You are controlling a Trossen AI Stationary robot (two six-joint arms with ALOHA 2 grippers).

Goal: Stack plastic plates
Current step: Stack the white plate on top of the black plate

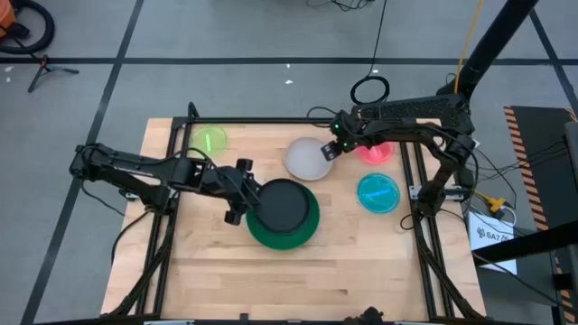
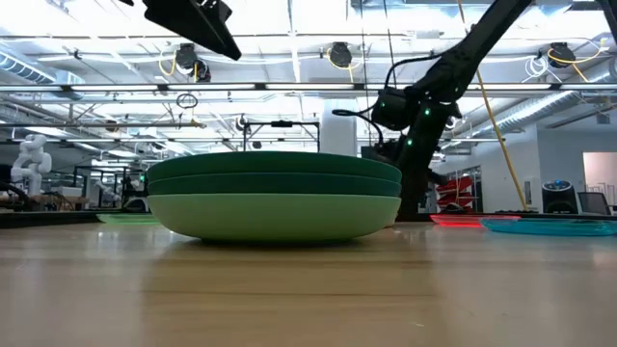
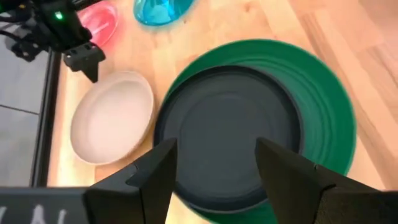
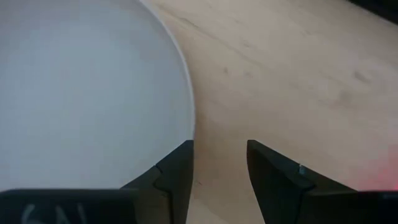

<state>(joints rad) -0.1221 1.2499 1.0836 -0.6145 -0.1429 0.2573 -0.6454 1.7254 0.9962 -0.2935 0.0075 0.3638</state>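
On the wooden table (image 1: 208, 271) a stack of large plates (image 2: 275, 198) sits near the middle: from the low view, two dark green plates rest on a mint one. From above, a dark plate (image 1: 283, 204) lies nested on top of that stack, with the green rim (image 1: 307, 233) showing around its near side.

The left tool (image 1: 242, 192) hovers at the left edge of the dark plate. Its fingers (image 3: 158, 168) are about half open, and in its wrist view they frame the dark plate (image 3: 227, 127) with nothing between them.

The white plate (image 1: 307, 158) lies just behind the stack, close to it. The right tool (image 1: 330, 150) is at the white plate's right edge. Its fingers (image 4: 177, 168) are spread a little, one on each side of the white plate's rim (image 4: 188, 93); I cannot tell whether they touch it.

The red plate (image 1: 377, 151) lies right of the white one, partly under the right arm. The cyan plate (image 1: 377, 192) lies in front of the red one, near the right edge of the table. The lime plate (image 1: 211, 140) sits alone at the far left corner, well apart from the others.
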